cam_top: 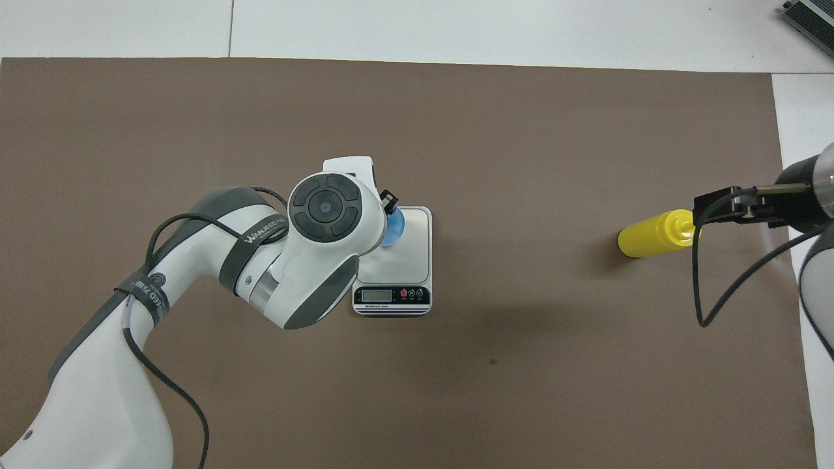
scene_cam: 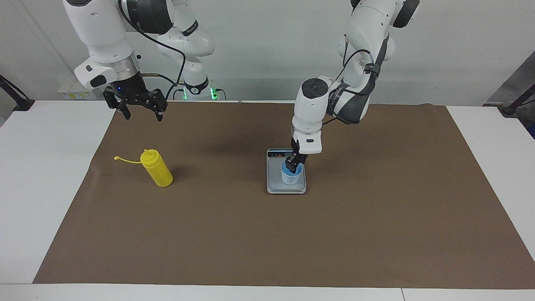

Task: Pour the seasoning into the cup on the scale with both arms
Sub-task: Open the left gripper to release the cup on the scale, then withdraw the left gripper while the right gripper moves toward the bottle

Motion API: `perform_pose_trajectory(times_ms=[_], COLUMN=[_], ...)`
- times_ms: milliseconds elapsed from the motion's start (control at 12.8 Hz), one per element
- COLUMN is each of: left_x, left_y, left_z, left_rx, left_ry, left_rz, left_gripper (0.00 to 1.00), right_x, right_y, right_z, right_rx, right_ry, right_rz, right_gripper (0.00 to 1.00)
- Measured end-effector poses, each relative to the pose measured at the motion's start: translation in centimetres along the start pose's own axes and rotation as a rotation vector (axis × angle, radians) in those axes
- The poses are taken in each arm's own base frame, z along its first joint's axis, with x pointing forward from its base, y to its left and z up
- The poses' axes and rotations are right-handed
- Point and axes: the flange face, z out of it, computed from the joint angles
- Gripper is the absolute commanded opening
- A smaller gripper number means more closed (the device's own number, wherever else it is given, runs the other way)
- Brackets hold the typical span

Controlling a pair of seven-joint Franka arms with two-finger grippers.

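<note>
The light-blue cup (scene_cam: 291, 177) (cam_top: 395, 228) stands upright on the silver scale (scene_cam: 286, 188) (cam_top: 412, 260) in the middle of the brown mat. My left gripper (scene_cam: 294, 166) points straight down at the cup's rim, open, with its tips just inside the mouth; from overhead its wrist hides most of the cup. The yellow seasoning bottle (scene_cam: 157, 169) (cam_top: 651, 236) stands toward the right arm's end of the table, its cap strap (scene_cam: 123, 160) sticking out sideways. My right gripper (scene_cam: 142, 117) hangs open in the air over the mat's edge, apart from the bottle.
The brown mat (scene_cam: 376, 217) covers most of the white table (scene_cam: 46, 175). The scale's display strip (cam_top: 391, 296) faces the robots. A black clamp arm (scene_cam: 14, 98) stands at one table corner, another at the other corner (scene_cam: 516, 104).
</note>
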Motion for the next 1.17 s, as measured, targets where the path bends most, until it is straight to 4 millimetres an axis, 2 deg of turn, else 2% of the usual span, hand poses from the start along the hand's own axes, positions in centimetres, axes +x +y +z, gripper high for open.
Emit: perform_pose_trajectory(times_ms=[234, 546, 702, 936, 1170], left_x=[1.4, 4.9, 8.1, 14.7, 21.0], left_y=[1.0, 1.4, 0.4, -2.4, -6.2], left_z=[-3.1, -8.2, -9.9, -11.8, -12.8], left_rx=[-0.003, 0.022, 0.076, 0.144, 0.186], left_ry=[0.012, 0.030, 0.002, -0.046, -0.097], left_rz=[-0.021, -0.055, -0.018, 0.080, 0.198], left_gripper=[0.62, 0.63, 0.63, 0.63, 0.63], right_x=[0.0, -0.2, -0.5, -0.8, -1.4], right_y=[0.0, 0.0, 0.0, 0.4, 3.7], right_z=[0.0, 0.5, 0.7, 1.7, 3.8], right_rx=[0.000, -0.001, -0.001, 0.030, 0.097], right_ry=[0.000, -0.011, -0.014, 0.010, 0.052], right_rz=[-0.016, -0.037, -0.057, -0.140, -0.219], right_gripper=[1.00, 1.00, 1.00, 1.00, 1.00])
